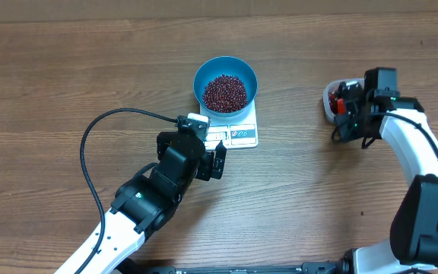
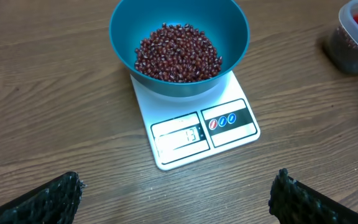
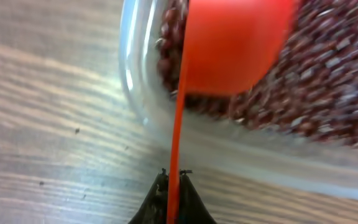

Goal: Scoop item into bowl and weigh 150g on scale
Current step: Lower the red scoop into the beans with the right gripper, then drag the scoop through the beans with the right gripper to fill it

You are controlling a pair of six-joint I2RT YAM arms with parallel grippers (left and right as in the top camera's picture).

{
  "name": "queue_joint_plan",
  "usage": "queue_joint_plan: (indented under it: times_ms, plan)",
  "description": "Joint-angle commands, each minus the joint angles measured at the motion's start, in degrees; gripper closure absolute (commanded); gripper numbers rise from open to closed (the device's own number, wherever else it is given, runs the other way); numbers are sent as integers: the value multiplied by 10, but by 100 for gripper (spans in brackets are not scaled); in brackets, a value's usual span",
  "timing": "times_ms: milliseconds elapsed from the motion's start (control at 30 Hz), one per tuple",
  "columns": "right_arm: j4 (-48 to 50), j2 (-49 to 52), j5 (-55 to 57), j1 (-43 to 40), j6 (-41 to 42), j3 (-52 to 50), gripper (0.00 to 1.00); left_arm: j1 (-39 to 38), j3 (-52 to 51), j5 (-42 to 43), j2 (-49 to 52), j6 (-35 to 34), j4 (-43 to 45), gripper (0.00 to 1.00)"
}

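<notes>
Surface: a wood-grain surface (image 1: 52, 61) fills the overhead view; both arms reach in from the lower edge.
Bowl: the blue bowl (image 1: 201, 76) sits at upper centre of the overhead view, upright on the upper end of the scale.
Scale: the white scale (image 1: 242, 134) lies under the bowl. Its display and button panel stick out below the bowl, uncovered. Digits show in the display but are too small to read surely.
Beans: a heap of beans (image 1: 225, 92) covers the bowl's bottom, well under the rim. More beans fill the tub at the right.
Left pincer: the left pincer (image 1: 210, 141) is near the scale's lower left corner, jaws spread wide with nothing between them. In the left wrist view its dark fingertips (image 2: 55, 196) sit in the bottom corners.
Right pincer: the right pincer (image 3: 174, 186) is closed tight on the thin handle of a red scoop (image 3: 235, 43).
Scoop: its cup is over the tub's beans and blurred; I cannot tell whether it touches them.
Tub: the clear tub (image 1: 329, 97) is at the right of the overhead view, well apart from the scale.
Cable: a black cable (image 1: 90, 137) loops over the surface at the left.
</notes>
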Motion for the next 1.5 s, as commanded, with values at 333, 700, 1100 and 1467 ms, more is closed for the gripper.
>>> queue_joint_plan:
  times_ms: [333,700,1100,1467]
  plan:
    - [-12,15,-34,-1,-16,-17,96,3,13,-8,0,-9,2,0]
    - [-10,15,-34,-1,-16,-17,96,3,13,-8,0,-9,2,0]
    - [-8,14,-34,-1,-14,-16,96,3,13,-8,0,-9,2,0]
    - [-10,14,-35,-2,-14,-10,96,3,13,-8,0,-9,2,0]
